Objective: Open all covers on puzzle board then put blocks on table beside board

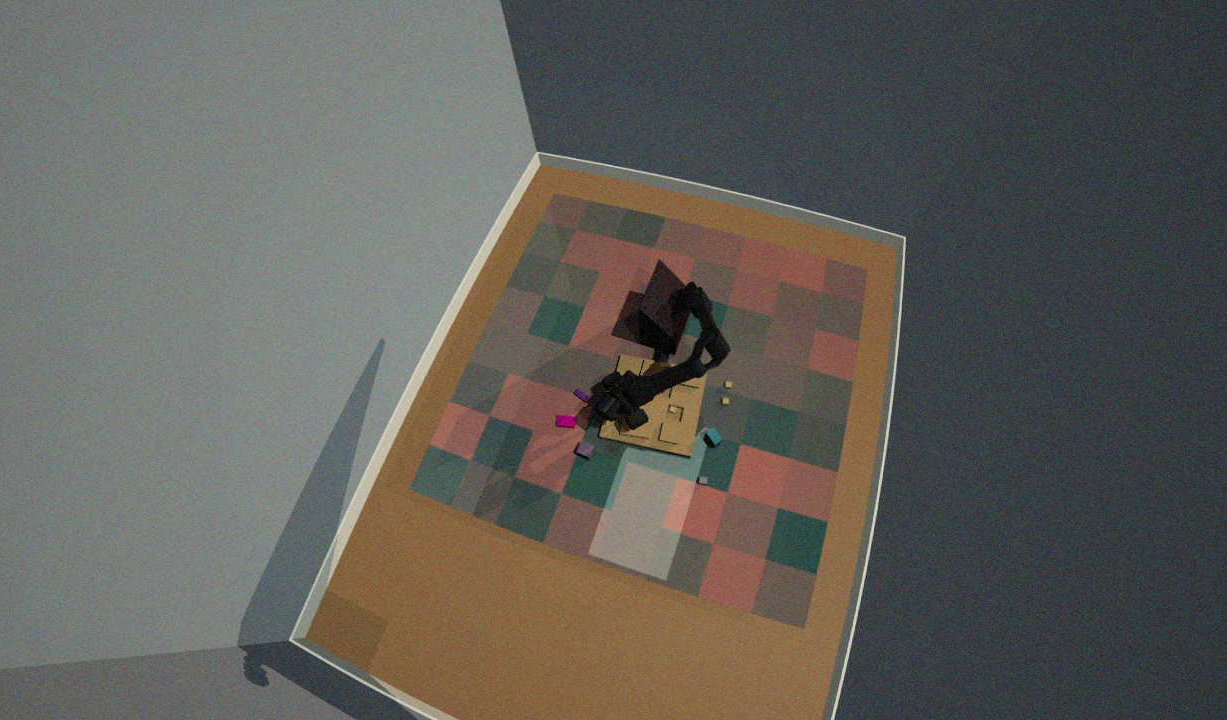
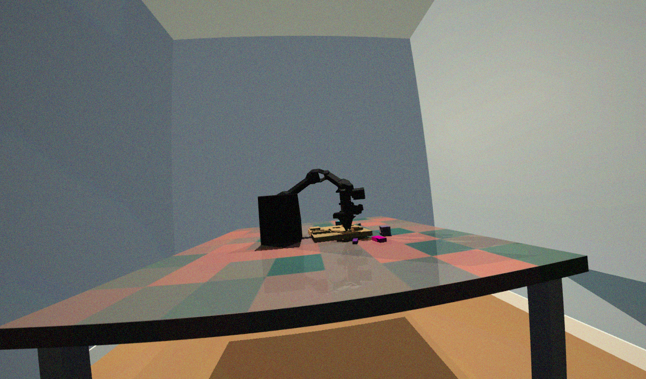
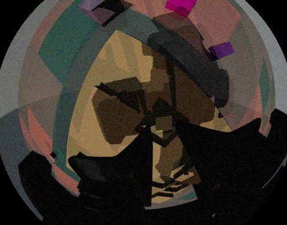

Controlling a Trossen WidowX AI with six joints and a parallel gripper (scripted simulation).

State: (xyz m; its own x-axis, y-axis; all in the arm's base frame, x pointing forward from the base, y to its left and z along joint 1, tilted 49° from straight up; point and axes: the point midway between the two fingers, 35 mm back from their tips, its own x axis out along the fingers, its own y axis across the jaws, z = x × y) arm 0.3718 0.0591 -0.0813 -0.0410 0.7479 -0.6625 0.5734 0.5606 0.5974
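Observation:
The tan puzzle board (image 1: 646, 444) (image 2: 336, 236) (image 3: 82, 131) lies in front of the arm's base. My gripper (image 2: 347, 230) (image 3: 163, 126) points down, low over the board. Its fingers are partly open, one on each side of a small square tan piece (image 3: 163, 122) in a dark recess. No grip on it shows. A cover plate (image 1: 672, 433) and a dark well (image 1: 678, 413) show on the board's right part. A magenta block (image 1: 565, 421) (image 2: 379, 239) (image 3: 180, 4), a purple block (image 1: 581, 394) (image 2: 355, 241) (image 3: 223, 50) and a lilac block (image 1: 584, 449) (image 2: 385, 230) rest beside the board. The arm hides part of the board.
A teal block (image 1: 712, 437), a small grey cube (image 1: 703, 480) and two small tan cubes (image 1: 728, 385) (image 1: 725, 401) stand right of the board in the top view. The black base box (image 2: 279, 220) stands behind the board.

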